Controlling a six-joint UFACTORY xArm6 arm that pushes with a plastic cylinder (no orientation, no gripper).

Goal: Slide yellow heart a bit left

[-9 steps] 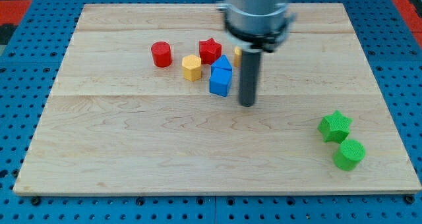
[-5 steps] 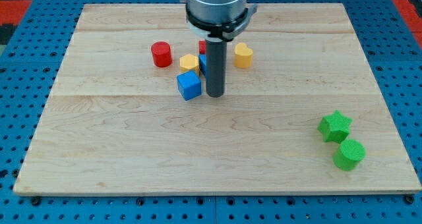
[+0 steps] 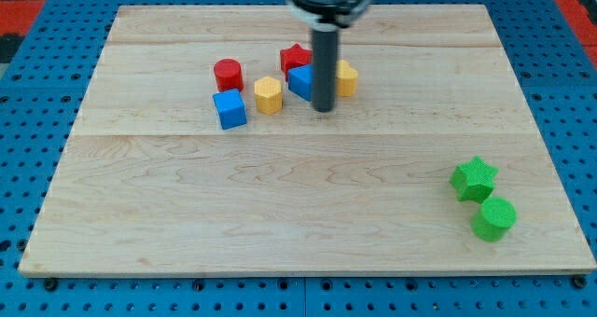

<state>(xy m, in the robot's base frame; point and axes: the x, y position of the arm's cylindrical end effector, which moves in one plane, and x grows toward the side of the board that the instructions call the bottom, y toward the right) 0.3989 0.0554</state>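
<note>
The yellow heart (image 3: 346,77) lies on the wooden board (image 3: 308,214) at upper centre, partly hidden behind my rod. My tip (image 3: 324,109) rests on the board just left of and below the heart, close to it; I cannot tell if they touch. A blue block (image 3: 300,80) sits directly left of the rod, with a red star (image 3: 296,58) above it. A yellow hexagon block (image 3: 269,95) is further left.
A blue cube (image 3: 229,108) and a red cylinder (image 3: 228,75) lie left of the cluster. A green star (image 3: 474,178) and a green cylinder (image 3: 493,218) sit near the board's right edge at lower right.
The rod swept left, pushing the blue cube left and away from the cluster, then moved back right and up beside the yellow heart. The heart has barely moved.
</note>
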